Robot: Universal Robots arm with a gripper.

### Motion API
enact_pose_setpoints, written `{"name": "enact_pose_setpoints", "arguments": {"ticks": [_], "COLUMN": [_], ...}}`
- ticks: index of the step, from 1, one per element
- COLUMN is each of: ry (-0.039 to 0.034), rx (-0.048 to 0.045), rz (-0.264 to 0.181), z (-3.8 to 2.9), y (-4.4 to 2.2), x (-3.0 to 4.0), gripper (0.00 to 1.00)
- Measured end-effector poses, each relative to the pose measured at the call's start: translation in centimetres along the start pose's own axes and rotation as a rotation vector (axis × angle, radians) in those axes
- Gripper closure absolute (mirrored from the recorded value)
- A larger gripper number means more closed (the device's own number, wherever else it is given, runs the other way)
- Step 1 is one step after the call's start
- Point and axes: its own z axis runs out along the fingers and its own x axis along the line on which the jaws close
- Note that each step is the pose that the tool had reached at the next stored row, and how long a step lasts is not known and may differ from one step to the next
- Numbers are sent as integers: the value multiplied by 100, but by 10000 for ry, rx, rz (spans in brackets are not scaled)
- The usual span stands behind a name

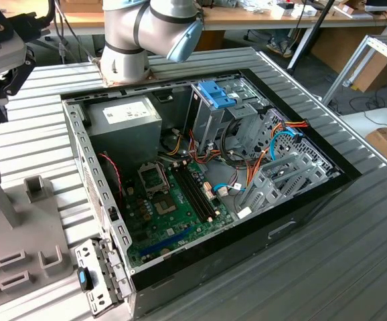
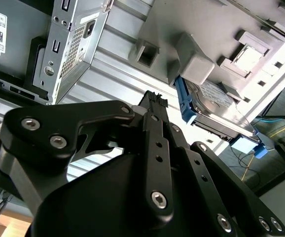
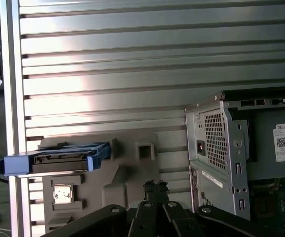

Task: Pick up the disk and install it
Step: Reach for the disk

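The disk (image 3: 53, 160) is a flat silver-grey drive with blue rails along its edges. It stands on edge in a grey holder (image 3: 127, 173) on the ribbed table. In the second wrist view the disk (image 2: 216, 106) shows its white label, held between the holder's grey blocks (image 2: 196, 64). My gripper (image 3: 155, 186) hovers over the holder, a short way from the disk and not touching it. Its black fingertips (image 2: 155, 101) are pressed together with nothing between them.
The open computer case (image 1: 327, 194) lies on the table, with a grey power-supply box (image 1: 123, 117) and a metal cage topped by a blue latch (image 1: 217, 93). The grey holder (image 1: 19, 247) sits at the exterior view's left. A small metal bracket (image 1: 96, 274) lies beside the case corner.
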Motion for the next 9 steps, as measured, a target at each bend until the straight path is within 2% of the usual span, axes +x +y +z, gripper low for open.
{"name": "enact_pose_setpoints", "arguments": {"ticks": [3, 9], "ry": [0, 0], "rx": [0, 0], "rz": [0, -1], "z": [-1, -2], "y": [-3, -5], "x": [36, 67], "gripper": [89, 89]}}
